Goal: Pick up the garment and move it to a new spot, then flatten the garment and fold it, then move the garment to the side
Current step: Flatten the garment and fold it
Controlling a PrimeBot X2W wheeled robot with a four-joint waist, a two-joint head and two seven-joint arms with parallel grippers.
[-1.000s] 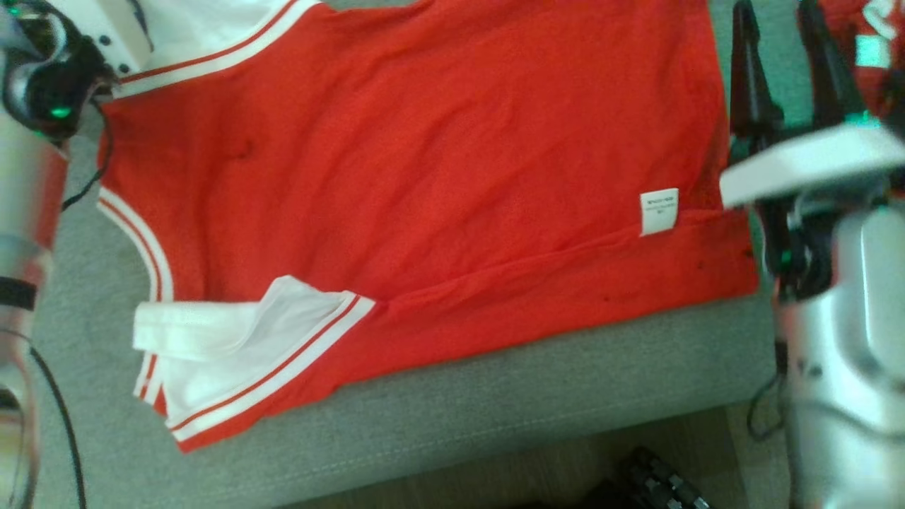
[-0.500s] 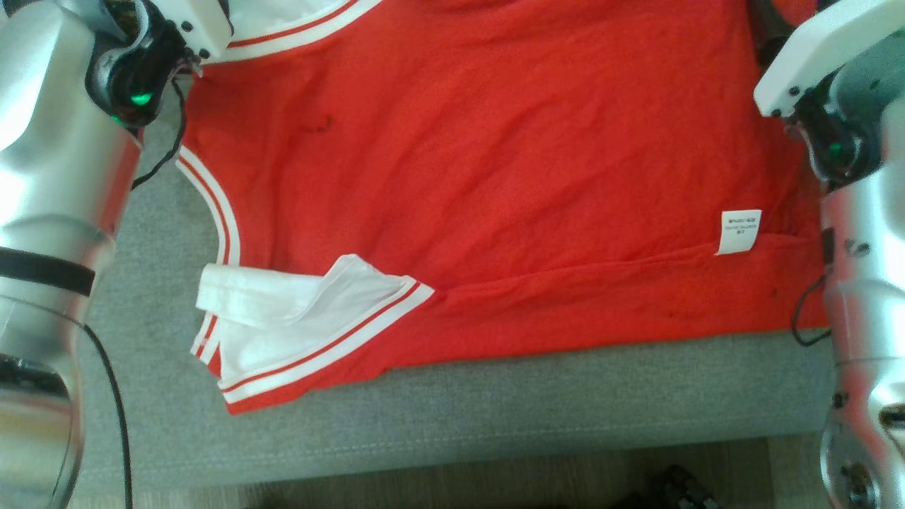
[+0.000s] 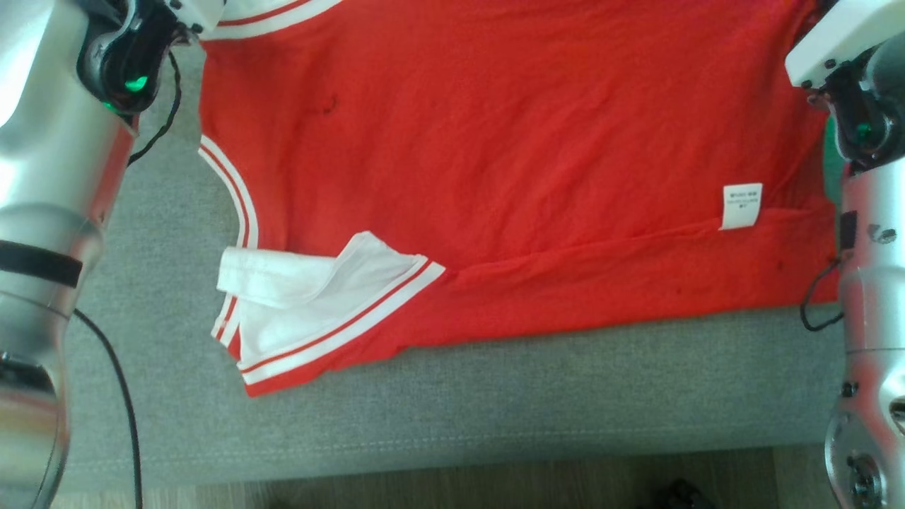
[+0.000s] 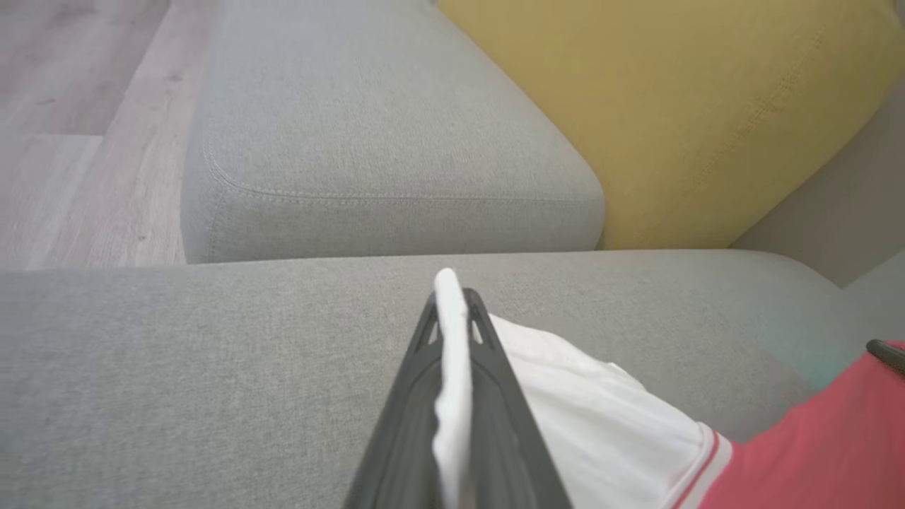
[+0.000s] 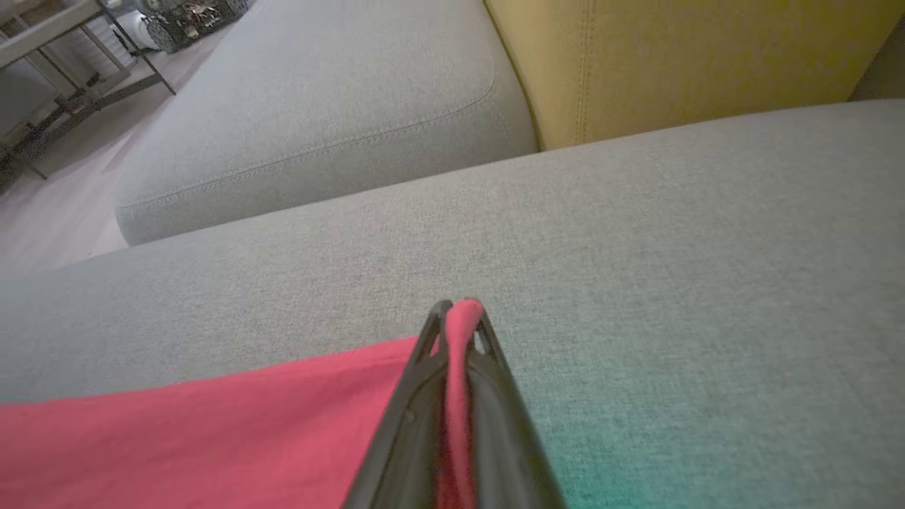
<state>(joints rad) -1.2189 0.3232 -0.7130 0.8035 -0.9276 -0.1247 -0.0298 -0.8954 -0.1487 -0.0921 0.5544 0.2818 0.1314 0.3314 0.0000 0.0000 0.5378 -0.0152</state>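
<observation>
Two grippers pinch the red garment on the grey sofa.

The garment (image 3: 495, 141) lies spread out on the sofa seat (image 3: 495, 403), with its near edge close to the front of the seat. The left gripper (image 4: 452, 300) has its fingers pressed together on a white bit of the cloth. The right gripper (image 5: 458, 314) pinches a red edge. A small white tag (image 3: 741, 206) sits on the red cloth near the right arm. A yellow cushion (image 4: 707, 106) stands behind the seat. The dark specks on the cloth may be stains, but the picture is too blurry to tell.
</observation>
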